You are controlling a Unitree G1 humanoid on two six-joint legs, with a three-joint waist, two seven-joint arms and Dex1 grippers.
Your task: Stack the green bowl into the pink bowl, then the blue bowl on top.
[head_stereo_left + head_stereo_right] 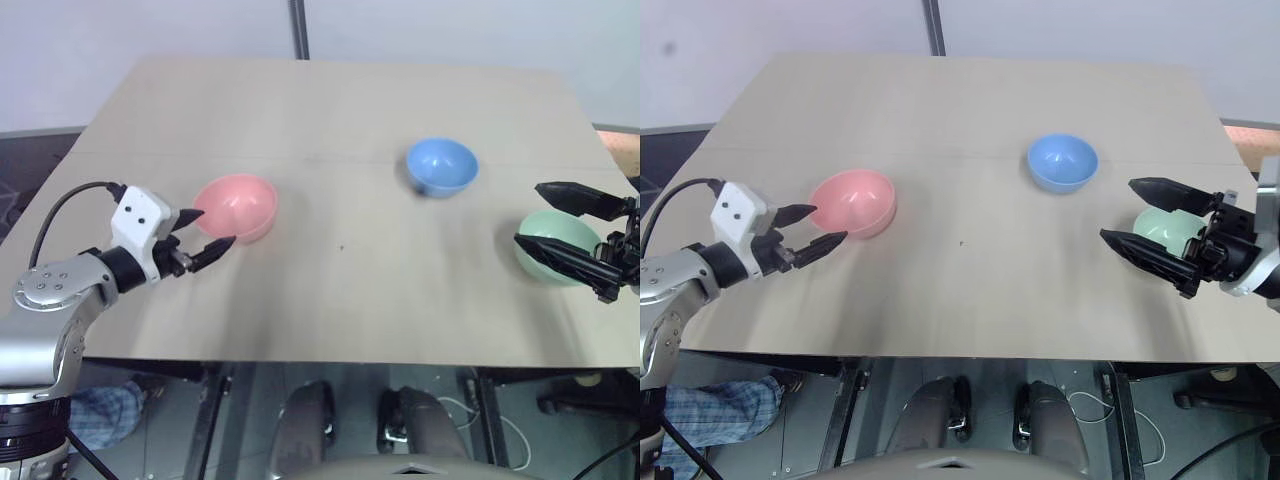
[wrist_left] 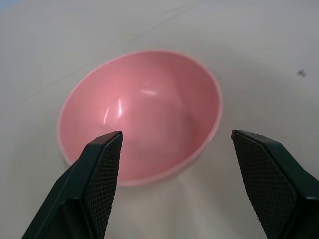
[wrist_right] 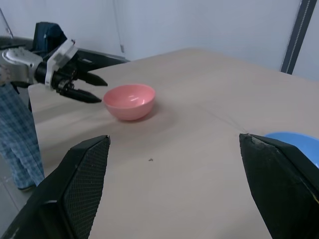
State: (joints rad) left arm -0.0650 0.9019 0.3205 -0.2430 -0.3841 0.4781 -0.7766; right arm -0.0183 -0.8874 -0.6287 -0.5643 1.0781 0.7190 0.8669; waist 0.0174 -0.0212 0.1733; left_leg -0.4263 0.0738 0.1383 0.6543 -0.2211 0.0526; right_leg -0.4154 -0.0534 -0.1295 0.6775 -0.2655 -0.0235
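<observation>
The pink bowl stands upright on the left part of the table, and my left gripper hovers open just beside its near left rim, its fingers empty. The blue bowl sits alone at the far middle right. Near the table's right edge rests the green bowl. My right gripper is raised in front of it, wide open, holding nothing and partly hiding it. In the right wrist view, the pink bowl and the left gripper lie across the table.
The beige table has its front edge close to me and its right edge just past the green bowl. A person's leg in checked trousers shows below the table's left front corner. A dark post rises behind the table.
</observation>
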